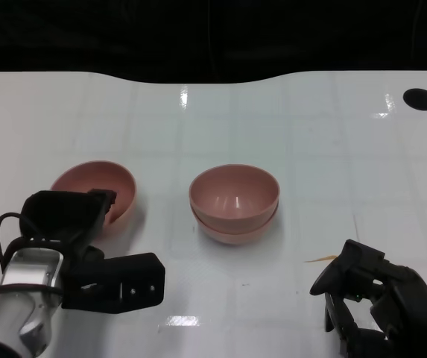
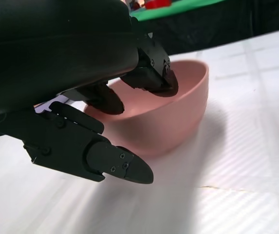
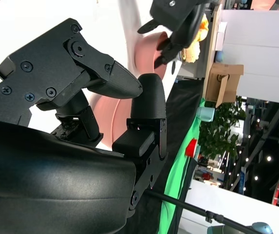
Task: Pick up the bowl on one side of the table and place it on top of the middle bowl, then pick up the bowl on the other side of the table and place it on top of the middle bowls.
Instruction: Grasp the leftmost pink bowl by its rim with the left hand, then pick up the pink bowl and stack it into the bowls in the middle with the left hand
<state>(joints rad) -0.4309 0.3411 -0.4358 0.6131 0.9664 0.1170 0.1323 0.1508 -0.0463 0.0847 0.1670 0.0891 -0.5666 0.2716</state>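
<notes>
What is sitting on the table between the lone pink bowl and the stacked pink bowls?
Nothing. In the head view, only bare white table lies between the single bowl and the stacked bowls.

**One bowl stacked, left hand at the side bowl**

Two pink bowls are sitting nested as a stack (image 1: 234, 203) mid-table (image 1: 310, 134). A third bowl (image 1: 97, 188) is lying to its left, tilted. The left hand (image 1: 86, 250) is reaching over that bowl's near rim. The right hand (image 1: 377, 302) is hovering at lower right, holding nothing.
</notes>
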